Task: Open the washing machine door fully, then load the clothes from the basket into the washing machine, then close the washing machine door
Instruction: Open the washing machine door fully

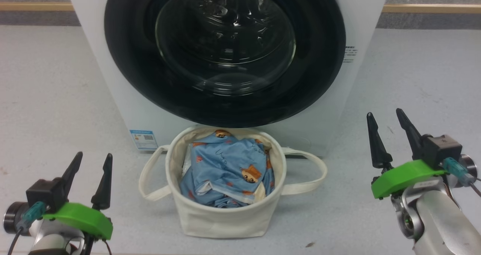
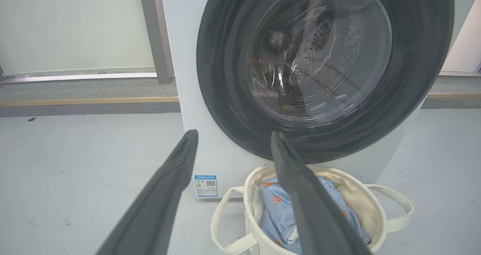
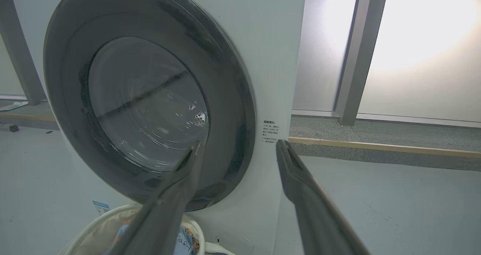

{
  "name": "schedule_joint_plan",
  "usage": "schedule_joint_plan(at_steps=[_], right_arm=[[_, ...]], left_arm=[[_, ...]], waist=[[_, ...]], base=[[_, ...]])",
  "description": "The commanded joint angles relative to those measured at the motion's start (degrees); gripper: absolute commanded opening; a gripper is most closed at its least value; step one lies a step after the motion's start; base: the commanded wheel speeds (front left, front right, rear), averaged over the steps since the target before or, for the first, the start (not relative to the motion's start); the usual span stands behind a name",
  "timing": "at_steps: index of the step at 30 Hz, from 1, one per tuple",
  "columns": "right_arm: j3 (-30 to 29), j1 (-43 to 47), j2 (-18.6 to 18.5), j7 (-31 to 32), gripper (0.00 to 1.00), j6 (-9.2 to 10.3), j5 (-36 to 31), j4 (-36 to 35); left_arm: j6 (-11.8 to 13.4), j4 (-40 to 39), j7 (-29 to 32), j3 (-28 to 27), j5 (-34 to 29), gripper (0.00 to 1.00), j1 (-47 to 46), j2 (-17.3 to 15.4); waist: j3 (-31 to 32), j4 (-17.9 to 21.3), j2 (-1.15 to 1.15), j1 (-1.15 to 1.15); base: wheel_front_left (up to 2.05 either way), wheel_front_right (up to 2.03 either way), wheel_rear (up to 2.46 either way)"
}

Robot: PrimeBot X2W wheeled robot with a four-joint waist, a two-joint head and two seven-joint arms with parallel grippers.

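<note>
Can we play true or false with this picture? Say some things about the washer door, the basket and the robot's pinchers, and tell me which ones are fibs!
1. The washing machine door is shut. True.
2. The clothes lie in the basket. True.
3. The left gripper and the right gripper are both open. True.
4. The basket hangs from the left gripper. False: it stands on the floor, just in front of the washing machine door.
5. The right gripper is holding a basket handle. False: it holds nothing, off to the basket's side.
6. The clothes are plain red. False: they are light blue with orange animals.
</note>
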State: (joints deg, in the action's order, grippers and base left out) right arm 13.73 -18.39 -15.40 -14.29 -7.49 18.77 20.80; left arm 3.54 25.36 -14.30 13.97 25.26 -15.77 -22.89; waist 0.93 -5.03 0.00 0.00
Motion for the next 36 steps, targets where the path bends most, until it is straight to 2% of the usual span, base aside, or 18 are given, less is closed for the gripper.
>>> schedule_joint_plan(at_steps=[1,12,21,36], right_arm=[[0.64,-1.56,-0.98,-0.71,1.0,0.0,0.56,-1.68],[1.01,-1.59,-1.03,-0.71,1.0,0.0,0.67,-1.45],[1.71,-1.04,-0.96,-0.71,1.0,0.0,1.44,-1.26],[1.45,-0.3,-0.42,-0.71,1.0,0.0,2.42,-0.6]], left_arm=[[0.29,-1.42,-0.7,-2.33,-0.74,1.0,-3.51,-1.86],[0.0,-0.14,-0.7,-1.65,-0.81,1.0,-3.62,-1.87],[-1.4,0.38,-0.7,-1.58,0.09,1.0,-3.74,-1.38],[-1.98,1.29,-0.7,-1.71,-0.29,1.0,-3.64,-1.05]], waist=[[-0.04,-0.04,0.0,0.0],[-0.04,0.0,0.0,0.0],[0.27,0.17,0.0,0.0],[0.72,0.15,0.0,0.0]], base=[[1.68,0.68,-2.36],[1.61,0.81,-2.42],[1.2,0.94,-2.14],[0.24,0.24,-0.48]])
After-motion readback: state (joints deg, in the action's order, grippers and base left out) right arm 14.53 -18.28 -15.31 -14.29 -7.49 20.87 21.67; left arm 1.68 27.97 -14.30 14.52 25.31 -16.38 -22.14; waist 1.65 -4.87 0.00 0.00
